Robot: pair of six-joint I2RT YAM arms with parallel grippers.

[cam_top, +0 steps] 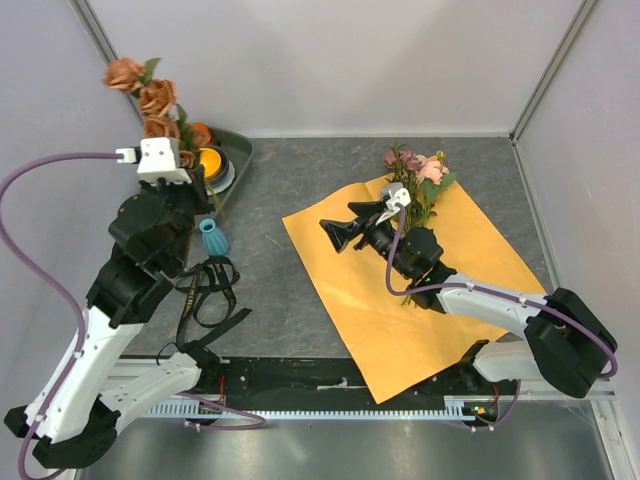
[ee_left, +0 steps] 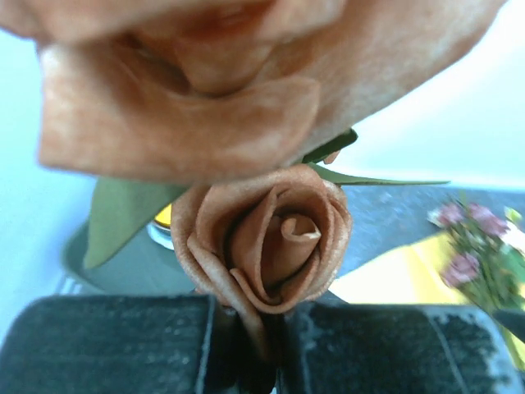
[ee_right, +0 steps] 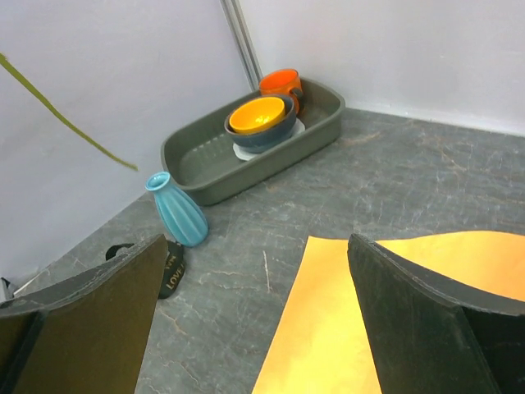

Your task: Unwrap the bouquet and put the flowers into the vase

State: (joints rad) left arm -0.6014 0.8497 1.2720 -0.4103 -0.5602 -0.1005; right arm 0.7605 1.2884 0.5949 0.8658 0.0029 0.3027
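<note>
Left gripper (ee_left: 254,349): clenched on one rust-brown artificial rose stalk (cam_top: 157,97), three blooms visible, raised at the left wall.
Right gripper (cam_top: 338,234): released, above one flat orange paper sheet (cam_top: 400,320).
Teal ribbed vase (cam_top: 213,238): one, upright beside the left arm.
Mauve-and-pink flower cluster (cam_top: 415,170): one, on the sheet's far edge.
</note>
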